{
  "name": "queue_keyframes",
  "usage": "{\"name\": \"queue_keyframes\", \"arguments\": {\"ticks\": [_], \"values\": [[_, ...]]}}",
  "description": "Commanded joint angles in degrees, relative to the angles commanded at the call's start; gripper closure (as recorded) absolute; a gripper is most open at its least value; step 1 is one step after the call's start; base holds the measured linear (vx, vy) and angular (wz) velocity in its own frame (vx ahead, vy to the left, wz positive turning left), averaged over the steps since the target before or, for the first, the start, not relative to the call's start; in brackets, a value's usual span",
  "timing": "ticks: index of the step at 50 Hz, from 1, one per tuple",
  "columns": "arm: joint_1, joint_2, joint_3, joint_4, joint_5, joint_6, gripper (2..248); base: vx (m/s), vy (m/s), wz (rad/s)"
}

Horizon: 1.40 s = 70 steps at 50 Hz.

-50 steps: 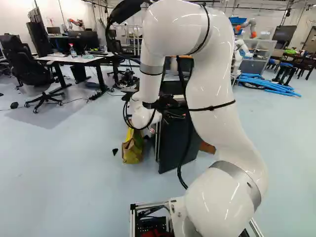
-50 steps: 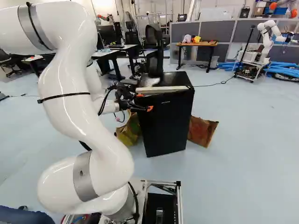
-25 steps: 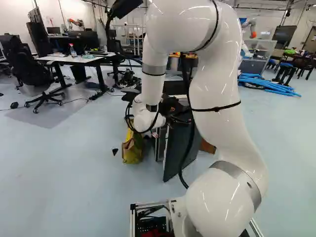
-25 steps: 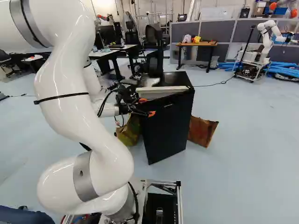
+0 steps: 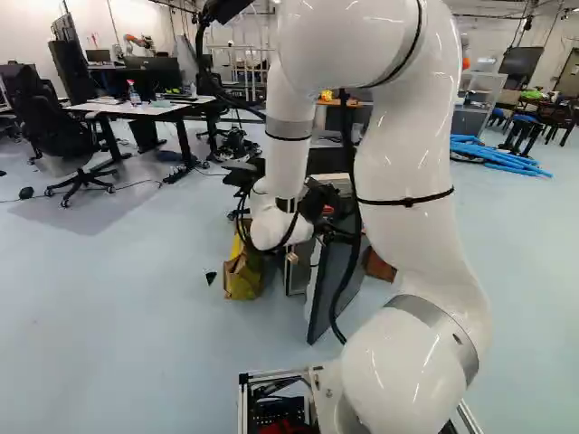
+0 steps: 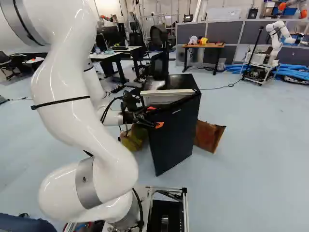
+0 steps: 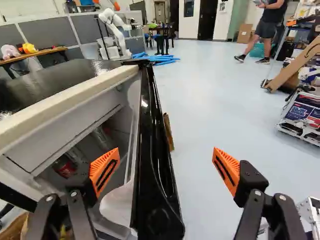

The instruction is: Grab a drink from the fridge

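In the right base view my gripper [image 6: 155,116] is at the upper edge of the black fridge door [image 6: 175,135], which stands partly open. Seen from the wrist, the gripper [image 7: 166,154] is open, its orange-padded fingers wide apart on either side of the door [image 7: 156,160]. One finger is on the inner side, by the gap between door and cabinet; the other is outside over the floor. Inside the fridge [image 7: 75,100], a red can [image 7: 65,166] and other dim containers [image 7: 102,137] show partly behind that inner finger. The left base view shows the door [image 5: 336,280] standing out from the cabinet.
A yellow-green bag [image 5: 242,274] stands beside the fridge, and a brown paper bag [image 6: 208,135] on its other side. Another robot [image 7: 116,30] stands farther off near blue tubes [image 7: 162,59]. Cartons [image 7: 302,112] stand on the outer finger's side.
The fridge door has swung wider, out from the cabinet. My arm has moved with it, the gripper shifting slightly to the right in both base views. The base has stayed put.
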Motion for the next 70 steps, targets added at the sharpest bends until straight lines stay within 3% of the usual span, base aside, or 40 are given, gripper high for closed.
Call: {"name": "queue_keyframes", "arguments": {"ticks": [24,44,56,70], "values": [[-0.8,2.7,6.0,5.7,0.4,0.0,3,0.000,0.000,0.000],[-3.1,4.1,10.1,10.7,1.6,0.0,3,0.000,0.000,0.000],[-6.0,4.4,11.3,13.7,2.4,0.0,3,0.000,0.000,0.000],[-12.3,4.1,9.4,17.3,3.2,0.0,3,0.000,0.000,0.000]]}}
